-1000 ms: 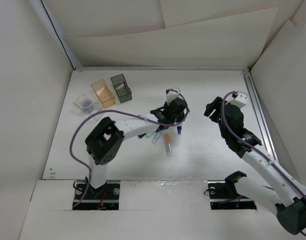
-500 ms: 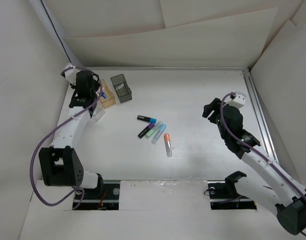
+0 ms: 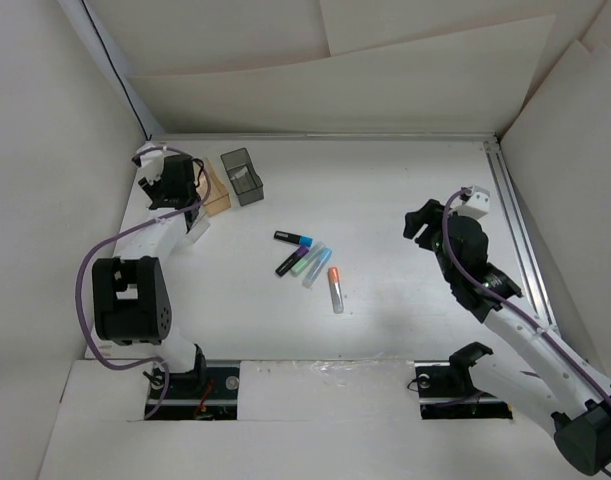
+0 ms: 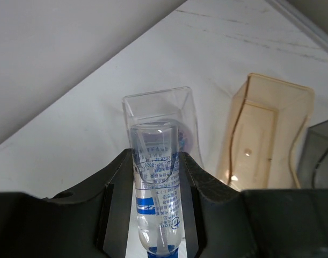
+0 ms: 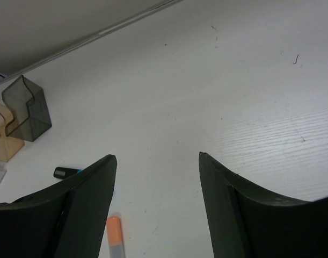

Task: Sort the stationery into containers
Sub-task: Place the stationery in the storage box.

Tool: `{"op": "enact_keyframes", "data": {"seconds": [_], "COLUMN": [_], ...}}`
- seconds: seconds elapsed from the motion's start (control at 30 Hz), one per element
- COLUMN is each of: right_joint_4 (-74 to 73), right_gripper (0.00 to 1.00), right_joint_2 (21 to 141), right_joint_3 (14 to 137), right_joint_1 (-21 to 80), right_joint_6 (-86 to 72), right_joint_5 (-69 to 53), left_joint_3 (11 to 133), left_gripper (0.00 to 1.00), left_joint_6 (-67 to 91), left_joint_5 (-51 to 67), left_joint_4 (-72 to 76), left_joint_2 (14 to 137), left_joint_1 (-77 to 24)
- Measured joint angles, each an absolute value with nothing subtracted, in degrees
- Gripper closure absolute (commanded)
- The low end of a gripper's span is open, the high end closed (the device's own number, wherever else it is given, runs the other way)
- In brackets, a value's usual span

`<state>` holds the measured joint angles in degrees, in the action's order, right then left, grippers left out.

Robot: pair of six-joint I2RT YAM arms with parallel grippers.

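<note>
The tube (image 4: 155, 196), clear with blue print too fine to read, is clamped in the left end effector (image 4: 155, 158). Its tip is over the clear box (image 4: 153, 99), where something purplish shows dimly. The amber box (image 4: 268, 134) stands just beside that, then the grey box (image 4: 319, 148). Only the top view shows the whole cluster of pens (image 3: 305, 264) mid-tabletop (image 3: 405, 180). The right end effector (image 3: 425, 222) hovers open, well apart from them.

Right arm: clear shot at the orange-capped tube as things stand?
Probably yes: the right gripper is open and empty, nothing stands between it and the orange-capped tube; left arm is off at the boxes.
</note>
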<state>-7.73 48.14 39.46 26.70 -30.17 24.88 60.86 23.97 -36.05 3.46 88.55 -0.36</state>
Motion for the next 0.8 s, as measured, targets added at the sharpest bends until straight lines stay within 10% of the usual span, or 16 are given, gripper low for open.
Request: {"op": "enact_keyframes", "data": {"seconds": [0.8], "right_joint_4": [-5.74], "right_gripper": [0.31], "right_joint_2": [48.4], "right_joint_3": [39.35], "right_joint_1": [27.46], "right_joint_6": [-29.36], "right_joint_5": [23.2], "left_joint_3": [64.6], "left_gripper": [0.88], "left_joint_6": [13.58], "left_joint_5": [-51.51], "left_joint_4": [11.49], "left_joint_2": [100.51], "left_joint_1": [-3.01]}}
